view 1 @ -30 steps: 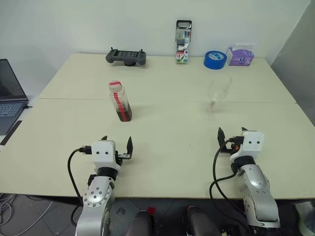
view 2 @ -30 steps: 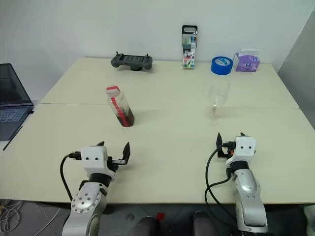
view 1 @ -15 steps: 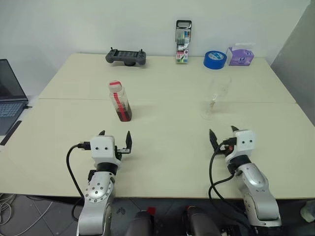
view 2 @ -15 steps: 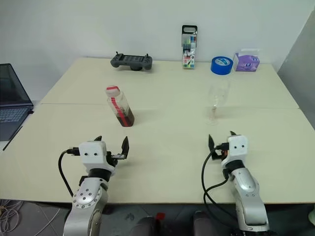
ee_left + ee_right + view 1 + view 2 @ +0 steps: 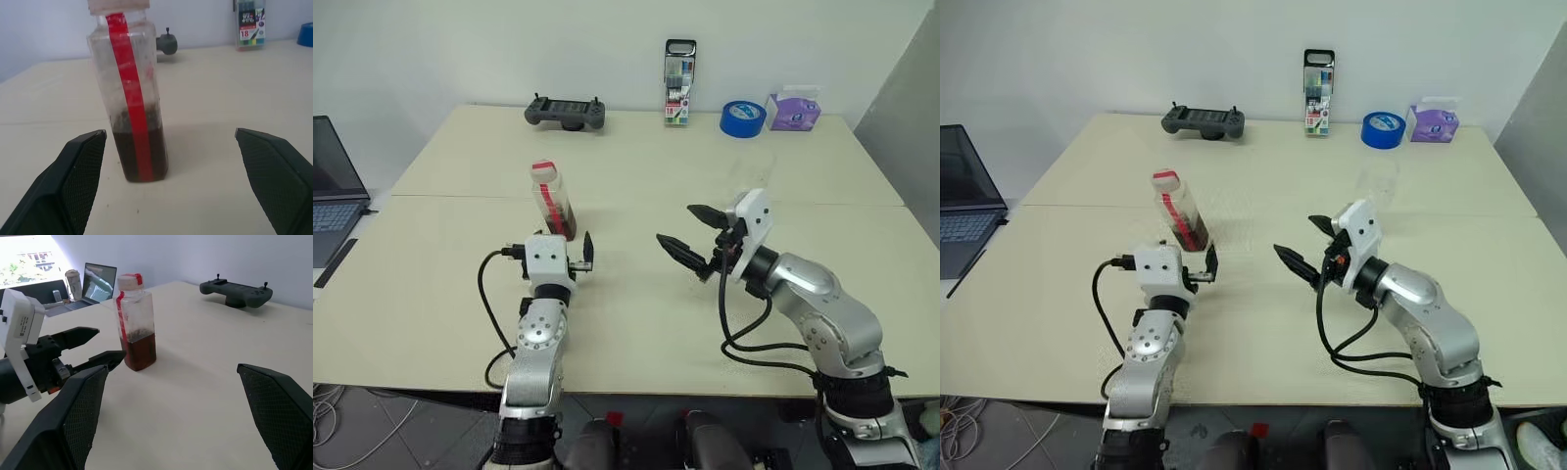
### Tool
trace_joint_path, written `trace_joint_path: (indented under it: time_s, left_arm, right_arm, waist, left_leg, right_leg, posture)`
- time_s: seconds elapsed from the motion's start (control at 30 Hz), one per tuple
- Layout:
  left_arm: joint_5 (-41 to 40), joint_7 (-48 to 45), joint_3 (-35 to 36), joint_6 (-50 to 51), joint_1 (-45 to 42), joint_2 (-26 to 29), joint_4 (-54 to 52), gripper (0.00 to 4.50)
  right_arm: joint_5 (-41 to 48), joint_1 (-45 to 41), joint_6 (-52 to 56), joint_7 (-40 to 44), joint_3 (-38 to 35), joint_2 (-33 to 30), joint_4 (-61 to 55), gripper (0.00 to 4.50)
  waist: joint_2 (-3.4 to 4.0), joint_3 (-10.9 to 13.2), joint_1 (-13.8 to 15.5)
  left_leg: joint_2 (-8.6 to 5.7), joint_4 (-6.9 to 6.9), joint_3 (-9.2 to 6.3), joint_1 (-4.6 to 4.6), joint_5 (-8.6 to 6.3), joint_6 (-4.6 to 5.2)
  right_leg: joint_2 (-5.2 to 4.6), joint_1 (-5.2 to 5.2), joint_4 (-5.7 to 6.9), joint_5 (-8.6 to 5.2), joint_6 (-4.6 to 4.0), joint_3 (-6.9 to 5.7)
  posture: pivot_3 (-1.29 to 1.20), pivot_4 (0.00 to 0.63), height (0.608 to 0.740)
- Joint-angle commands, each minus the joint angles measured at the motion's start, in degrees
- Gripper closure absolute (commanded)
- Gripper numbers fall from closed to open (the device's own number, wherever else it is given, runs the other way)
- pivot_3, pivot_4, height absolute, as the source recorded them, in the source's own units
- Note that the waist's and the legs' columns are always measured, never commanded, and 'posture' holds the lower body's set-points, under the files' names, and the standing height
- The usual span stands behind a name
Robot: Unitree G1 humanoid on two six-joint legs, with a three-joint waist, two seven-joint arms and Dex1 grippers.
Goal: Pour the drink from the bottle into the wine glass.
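As seen from the head, the bottle stands upright on the surface, left tool open just short of it; left wrist: drink fills its base; right wrist: right tool open, empty

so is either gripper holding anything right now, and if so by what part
Nothing is held. The left gripper is open with the bottle standing untouched ahead of it, and the right gripper is open over bare table.

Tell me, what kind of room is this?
Probably an office or a lab workspace: a plain pale table against a bare wall, a laptop at one side, a marker case and a handheld controller at the back.
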Motion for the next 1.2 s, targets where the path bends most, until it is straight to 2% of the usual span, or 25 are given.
trace_joint_path:
  time_s: [0.03,0.3,0.77,1.2]
  left_arm:
    - [0.42,0.43,0.94,-2.14,-2.68,0.74,2.04,0.01]
    - [1.14,1.26,1.82,-4.05,-6.97,2.05,6.57,0.01]
    - [-0.37,1.82,4.25,-3.91,-10.47,2.94,7.55,0.01]
    - [-1.71,1.33,6.32,-7.03,-18.15,4.17,18.25,0.01]
  right_arm:
    - [0.06,-1.62,-0.08,-0.25,-0.05,0.12,-0.42,0.0]
    - [-0.54,-1.05,-0.43,-0.04,0.7,-0.47,-0.52,0.0]
    - [-1.67,-0.24,-0.78,-0.23,1.3,0.02,-0.48,0.0]
    - [-1.51,-0.08,-0.36,-0.02,1.38,0.23,-0.47,0.0]
  waist:
    - [0.0,0.0,0.0]
    - [0.0,0.0,-0.01]
    - [0.0,0.0,-0.01]
    - [0.0,0.0,-0.01]
  left_leg:
    - [-0.01,0.0,0.0,0.01,0.0,0.0]
    - [-0.01,0.0,-0.01,0.0,0.0,0.0]
    - [-0.02,0.0,-0.02,0.0,0.0,-0.01]
    - [-0.11,0.02,-0.03,-0.02,0.01,-0.01]
  right_leg:
    - [0.0,0.0,0.0,0.0,0.0,0.0]
    - [-0.02,-0.02,0.01,0.01,0.01,0.0]
    - [-0.02,-0.02,0.02,0.01,0.02,0.0]
    - [-0.09,-0.03,0.03,0.02,0.03,-0.07]
  posture:
    - [0.0,0.15,0.74]
    - [0.0,0.15,0.74]
    - [0.0,0.15,0.74]
    - [0.0,0.15,0.74]
